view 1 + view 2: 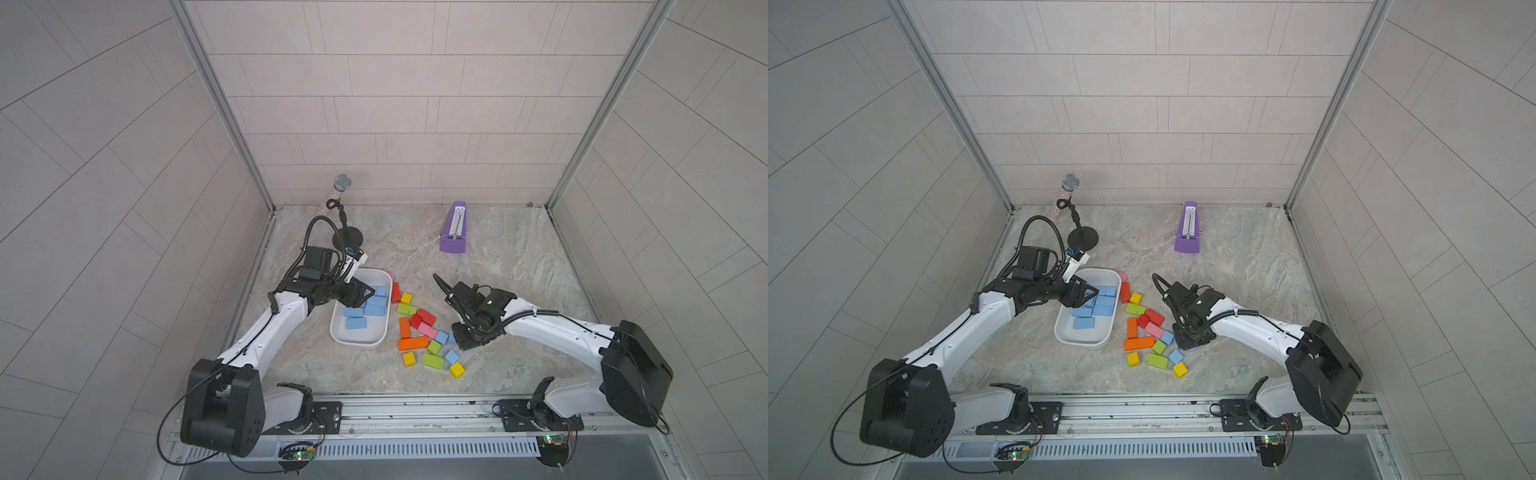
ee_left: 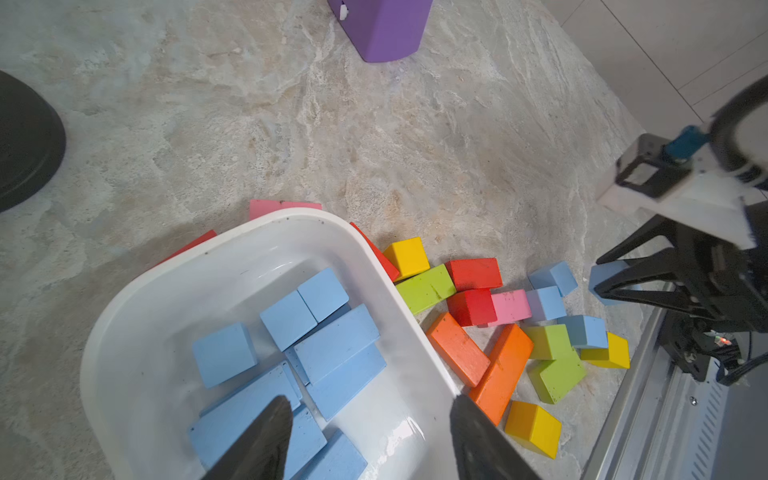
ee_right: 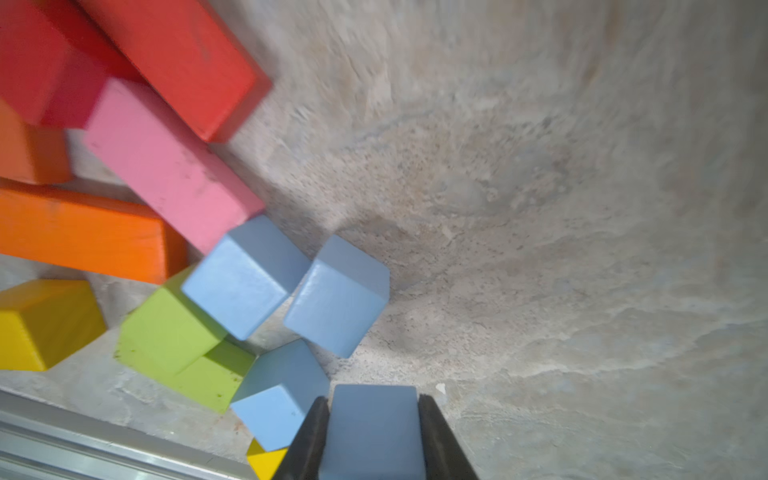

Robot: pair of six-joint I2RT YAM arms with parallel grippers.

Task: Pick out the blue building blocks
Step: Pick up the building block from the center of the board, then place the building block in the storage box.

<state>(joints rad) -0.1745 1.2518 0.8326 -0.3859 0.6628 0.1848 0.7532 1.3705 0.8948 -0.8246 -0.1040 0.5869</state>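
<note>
Right fingers (image 3: 309,440) clamped a blue cube (image 3: 374,432); in a top view the white bin (image 1: 357,343) lay frame-left of it, beneath the parted left fingers (image 2: 257,440).

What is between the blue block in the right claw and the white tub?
The colourful blocks lie between the blue cube and the tub, and the left gripper hangs over the tub. Lifted above them, the way looks clear.

Blue block (image 3: 372,436) in right claw (image 3: 372,400)
</note>
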